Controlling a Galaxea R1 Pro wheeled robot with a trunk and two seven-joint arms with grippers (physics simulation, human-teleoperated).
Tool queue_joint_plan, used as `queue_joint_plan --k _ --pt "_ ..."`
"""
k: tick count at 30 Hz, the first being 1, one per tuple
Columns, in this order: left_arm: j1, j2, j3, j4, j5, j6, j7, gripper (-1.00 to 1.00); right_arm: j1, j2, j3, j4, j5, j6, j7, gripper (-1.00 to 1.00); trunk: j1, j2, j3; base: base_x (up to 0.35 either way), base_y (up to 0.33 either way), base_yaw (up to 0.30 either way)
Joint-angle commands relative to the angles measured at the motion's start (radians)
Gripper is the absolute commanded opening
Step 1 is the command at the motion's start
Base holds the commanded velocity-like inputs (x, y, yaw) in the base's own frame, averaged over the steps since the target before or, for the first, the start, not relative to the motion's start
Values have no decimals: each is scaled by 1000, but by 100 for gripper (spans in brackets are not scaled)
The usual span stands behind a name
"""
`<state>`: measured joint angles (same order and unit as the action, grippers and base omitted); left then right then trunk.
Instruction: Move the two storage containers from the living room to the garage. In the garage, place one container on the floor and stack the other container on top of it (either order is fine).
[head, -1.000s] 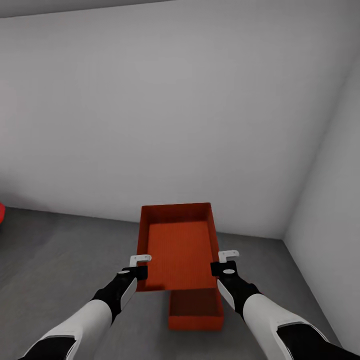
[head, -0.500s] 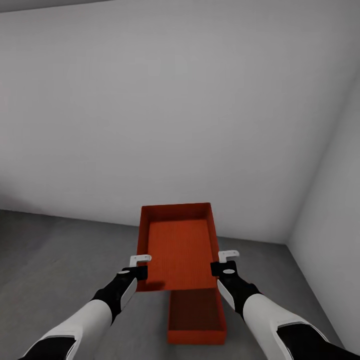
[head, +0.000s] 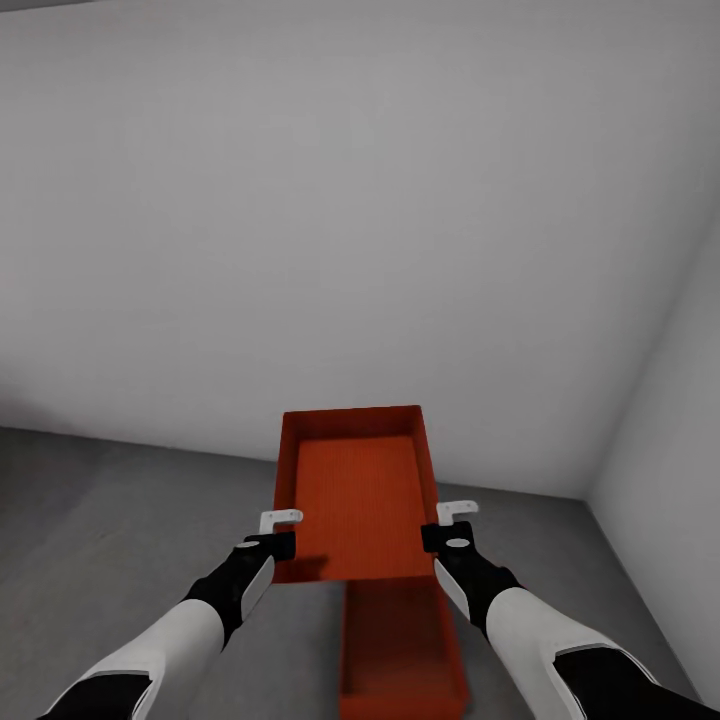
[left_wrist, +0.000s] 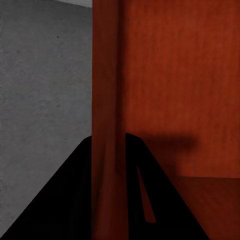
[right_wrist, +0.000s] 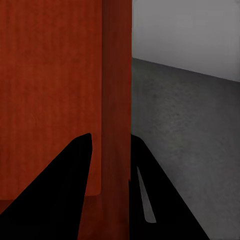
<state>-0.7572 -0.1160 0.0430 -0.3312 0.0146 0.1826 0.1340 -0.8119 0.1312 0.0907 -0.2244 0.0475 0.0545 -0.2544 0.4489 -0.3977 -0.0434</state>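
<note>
A red-orange rectangular storage container with low straight walls (head: 358, 490) is hanging in the air in front of the robot, level, its open top facing up and its long axis running from near to far. The left gripper (head: 280, 532) is pinching the near end of the container's left wall; in the left wrist view that wall (left_wrist: 107, 125) is sitting between the two dark fingers (left_wrist: 65, 200), which are pressing on it from both sides. The right gripper (head: 450, 525) is pinching the near end of the right wall in the same manner, the wall (right_wrist: 117, 110) passing between its dark fingers (right_wrist: 160, 200).

A second, matching red-orange container (head: 400, 650) is lying on the dark grey mottled concrete floor (head: 110, 540), beneath and nearer than the held one and set slightly to the right of it. The near edge of the held container is overlapping the far end of the lower one in the head view; whether the two are touching cannot be told.

Plain pale grey walls (head: 330, 220) are rising behind the containers and along the right side, meeting in a corner at the far right.
</note>
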Motion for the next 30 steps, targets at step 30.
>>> queue_joint_plan --k 30 --pt "-1 33 -11 -6 -4 -15 4 -100 -1 -7 2 3 -12 5 -3 -100 1 -2 -2 231 -37 0"
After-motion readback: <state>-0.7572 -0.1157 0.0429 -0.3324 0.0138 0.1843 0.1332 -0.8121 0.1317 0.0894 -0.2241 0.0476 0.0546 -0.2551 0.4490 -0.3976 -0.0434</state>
